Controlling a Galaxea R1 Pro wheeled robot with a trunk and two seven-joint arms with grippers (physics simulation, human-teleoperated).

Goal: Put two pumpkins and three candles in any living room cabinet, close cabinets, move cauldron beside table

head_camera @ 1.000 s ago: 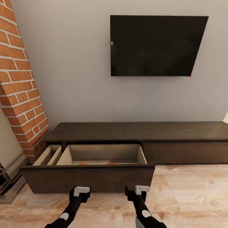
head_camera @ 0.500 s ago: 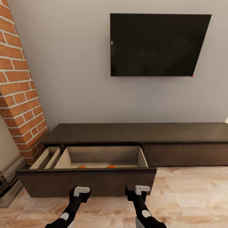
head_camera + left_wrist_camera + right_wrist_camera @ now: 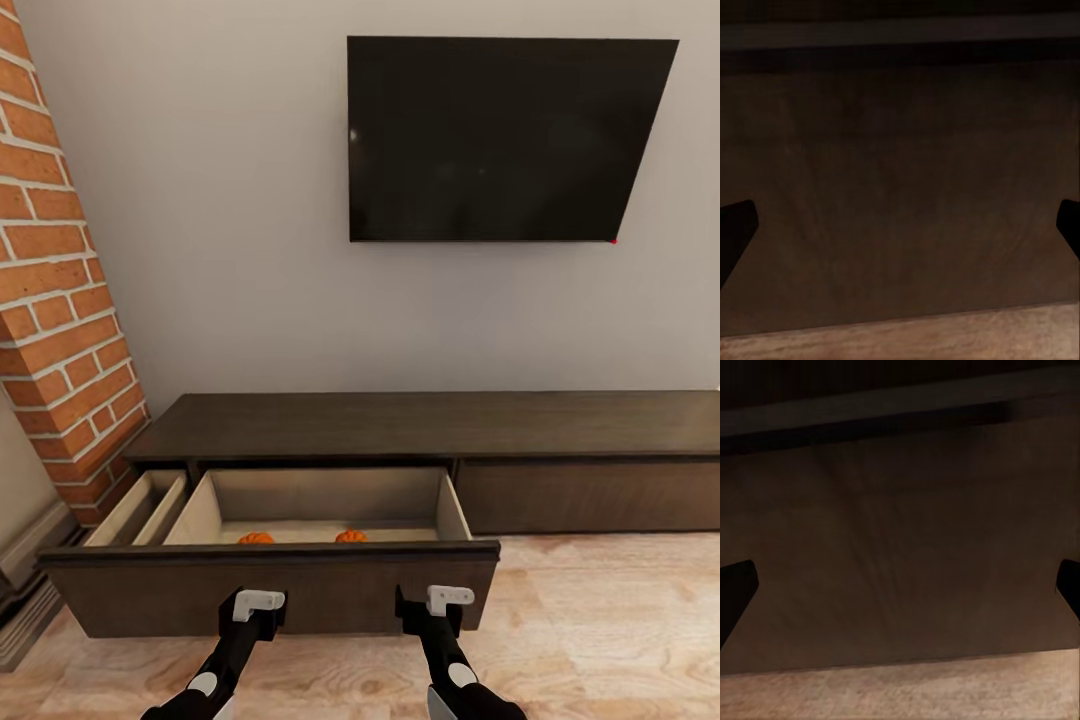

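The long dark-brown cabinet (image 3: 430,420) runs along the wall, and its left drawer (image 3: 270,592) is pulled out over the floor. Two orange pumpkins (image 3: 256,538) (image 3: 350,536) rest side by side on the drawer's pale floor, their tops peeking over the front panel. My left gripper (image 3: 258,603) and right gripper (image 3: 435,600) hang just in front of that panel, both open and empty. In each wrist view the dark panel (image 3: 900,187) (image 3: 900,555) is close ahead, between widely spread fingertips (image 3: 735,225) (image 3: 735,585). The candles and the cauldron are out of view.
A brick column (image 3: 60,330) and a stepped dark base (image 3: 25,590) stand at the left, close to the drawer's end. A black TV (image 3: 490,140) hangs on the wall above. The cabinet's right front (image 3: 590,495) is shut. Wooden floor (image 3: 610,640) stretches to the right.
The camera has moved closer to the cabinet, so the open drawer sits lower and larger in the picture and the two pumpkins show more. Both grippers keep their place in the frame.
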